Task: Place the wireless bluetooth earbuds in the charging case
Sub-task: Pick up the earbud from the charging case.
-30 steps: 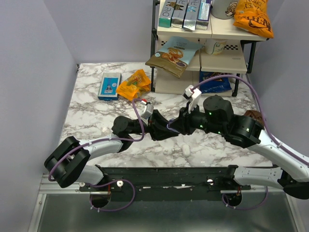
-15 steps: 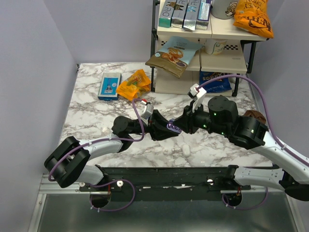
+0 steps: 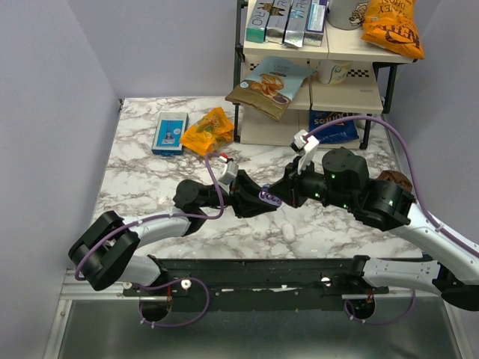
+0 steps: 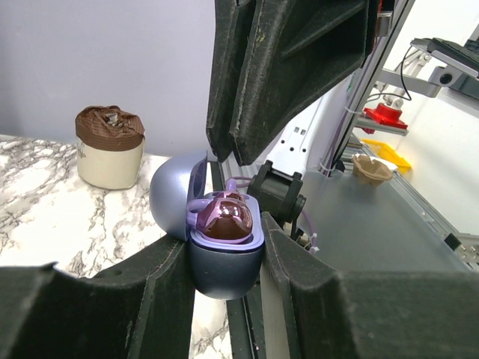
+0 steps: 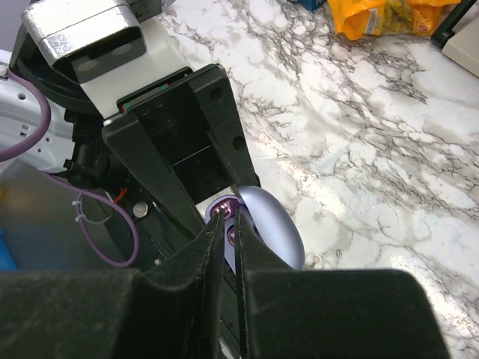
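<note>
Though the lid is swung back and purple shows inside, the job reads as nearly finished, not finished.

- Charging case (image 4: 224, 263): clamped by its sides in the left gripper (image 4: 224, 247), mouth up, lid hinged open behind. It sits mid-table where the two arms meet. It is raised well off the marble tabletop (image 3: 150, 173).
- Earbuds (image 4: 227, 219): a glossy purple mass low in the case wells. I cannot count whether it is one bud or two.
- Right gripper (image 5: 228, 217): fingers drawn almost together, only a thin slit between, with the tips right at the purple bud. I cannot tell whether they nip it or only press on it.
- Left to do, by my judgement: confirm both buds are seated, lift the right gripper clear, close the lid.
- Pose: left forearm low and level, reaching rightward. Right arm bent at the elbow, wrist tipped down and leftward onto the case from above.
</note>
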Controlling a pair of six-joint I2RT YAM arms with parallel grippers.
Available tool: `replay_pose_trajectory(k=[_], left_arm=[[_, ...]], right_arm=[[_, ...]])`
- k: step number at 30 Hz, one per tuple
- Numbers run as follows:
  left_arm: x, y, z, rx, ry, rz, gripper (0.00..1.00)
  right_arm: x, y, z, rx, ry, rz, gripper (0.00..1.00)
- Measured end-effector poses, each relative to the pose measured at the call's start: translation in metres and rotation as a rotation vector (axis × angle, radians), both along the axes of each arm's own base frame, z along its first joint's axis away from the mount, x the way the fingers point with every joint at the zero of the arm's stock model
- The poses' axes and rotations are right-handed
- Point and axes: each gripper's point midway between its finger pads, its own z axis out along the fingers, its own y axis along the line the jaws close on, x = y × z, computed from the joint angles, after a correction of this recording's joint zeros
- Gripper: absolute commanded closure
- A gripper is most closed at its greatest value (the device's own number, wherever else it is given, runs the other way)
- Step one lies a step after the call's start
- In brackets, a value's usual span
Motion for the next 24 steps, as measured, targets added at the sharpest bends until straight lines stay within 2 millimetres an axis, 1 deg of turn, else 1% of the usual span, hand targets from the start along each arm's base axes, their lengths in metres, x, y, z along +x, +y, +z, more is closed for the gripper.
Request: replay_pose_trajectory(k=[5,11,17,24], left_arm=[[-0.001,-0.0005,0.0004,-0.001,-0.001,-0.003,1.0],[-0.0006,-0.0016,0.0071,-0.014,-0.015,-0.004,1.0],[-0.0001,-0.0017,0.0064,-0.012,-0.015,-0.002,1.0],[0.0007,-0.0017,0.0062,-0.012,-0.025,0.002,1.0]], right_arm=[[-0.0021,0.0016,-0.0001,0.002,0.004,0.015,0.82],[-0.0018,0.0053,-0.0044,-0.008,0.014,0.024,0.82],[-0.0014,0.0084,-0.0094,-0.024,0.021,0.035,0.83],[-0.004,0.01,-0.0099,-0.024,0.024,0.054,0.83]])
